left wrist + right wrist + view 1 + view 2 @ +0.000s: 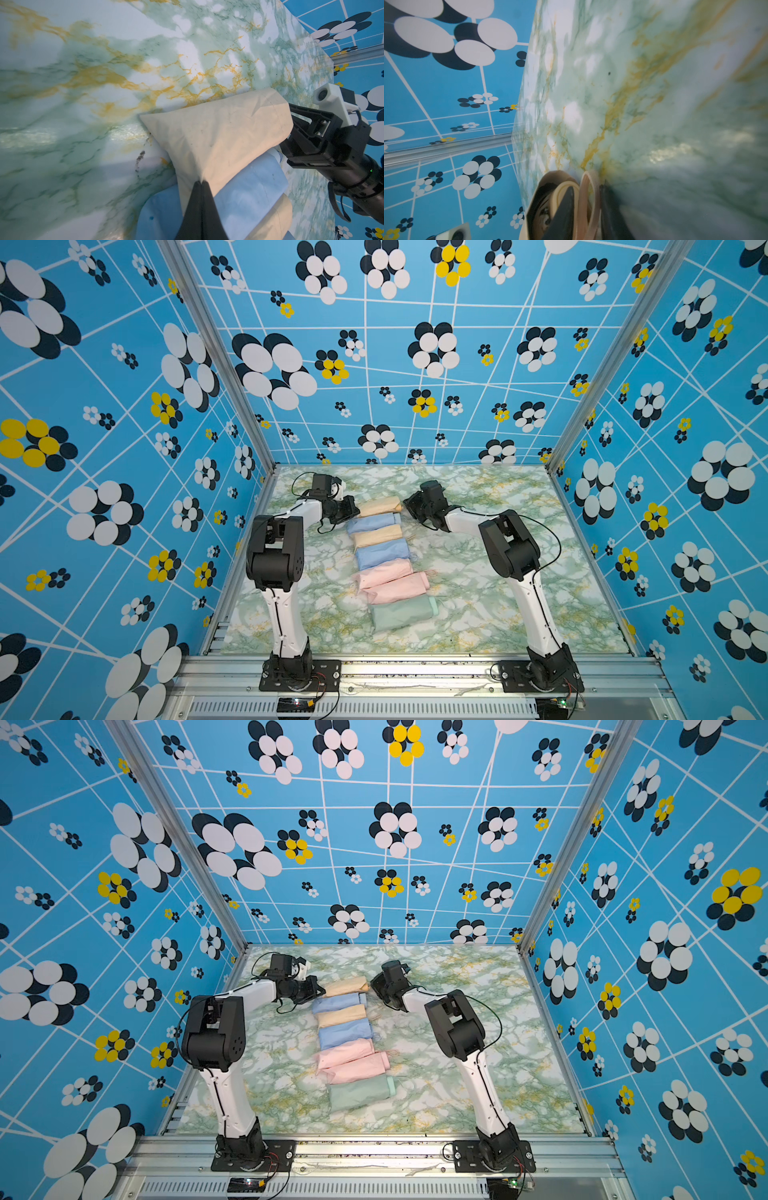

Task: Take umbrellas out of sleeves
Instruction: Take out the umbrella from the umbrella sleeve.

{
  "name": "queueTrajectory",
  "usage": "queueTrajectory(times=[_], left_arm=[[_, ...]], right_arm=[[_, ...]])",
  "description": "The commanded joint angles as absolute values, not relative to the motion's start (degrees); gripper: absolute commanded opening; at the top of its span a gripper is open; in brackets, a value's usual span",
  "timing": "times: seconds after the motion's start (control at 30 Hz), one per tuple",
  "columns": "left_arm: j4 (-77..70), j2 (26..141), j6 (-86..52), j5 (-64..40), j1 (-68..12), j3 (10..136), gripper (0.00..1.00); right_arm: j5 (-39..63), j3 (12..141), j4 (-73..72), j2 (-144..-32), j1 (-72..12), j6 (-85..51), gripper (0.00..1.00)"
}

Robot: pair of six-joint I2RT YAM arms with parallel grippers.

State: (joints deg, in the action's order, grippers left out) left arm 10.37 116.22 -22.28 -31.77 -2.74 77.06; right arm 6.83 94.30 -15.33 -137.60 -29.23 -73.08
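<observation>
Several sleeves with umbrellas inside lie in a column on the table in both top views: beige (380, 506), light blue (372, 524), beige (378, 536), light blue (382, 553), two pink (384, 573) and mint green (401, 614). My left gripper (201, 182) is shut on the closed end of the farthest beige sleeve (218, 133), pinching its fabric. My right gripper (586, 187) is at that sleeve's open mouth (550, 176). Its jaws are still closing around the beige umbrella's wrist cord (589, 172) loop. The rest of that umbrella is hidden inside.
The marbled green table (478, 572) is walled in by blue flowered panels with aluminium posts at the back corners (270, 464). Thin wrist cords (430, 572) stick out at the right ends of several sleeves. Both arm bases sit on the front rail (415, 672).
</observation>
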Motion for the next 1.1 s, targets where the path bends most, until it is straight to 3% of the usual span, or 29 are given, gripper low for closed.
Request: queueTrajectory(times=[0.0, 0.23, 1.07], left_arm=[[11.9, 118.0, -21.3, -32.4, -2.9, 78.7, 0.0], [12.0, 118.0, -21.4, -32.5, -2.9, 78.9, 0.0], [11.9, 119.0, -21.4, -33.8, -3.0, 80.6, 0.0]], right_arm=[[7.5, 95.0, -15.6, -139.8, -29.6, -75.3, 0.15], [4.7, 89.7, -20.7, -138.5, -29.7, -77.8, 0.0], [-4.4, 75.4, -35.2, -130.7, -27.5, -77.8, 0.0]])
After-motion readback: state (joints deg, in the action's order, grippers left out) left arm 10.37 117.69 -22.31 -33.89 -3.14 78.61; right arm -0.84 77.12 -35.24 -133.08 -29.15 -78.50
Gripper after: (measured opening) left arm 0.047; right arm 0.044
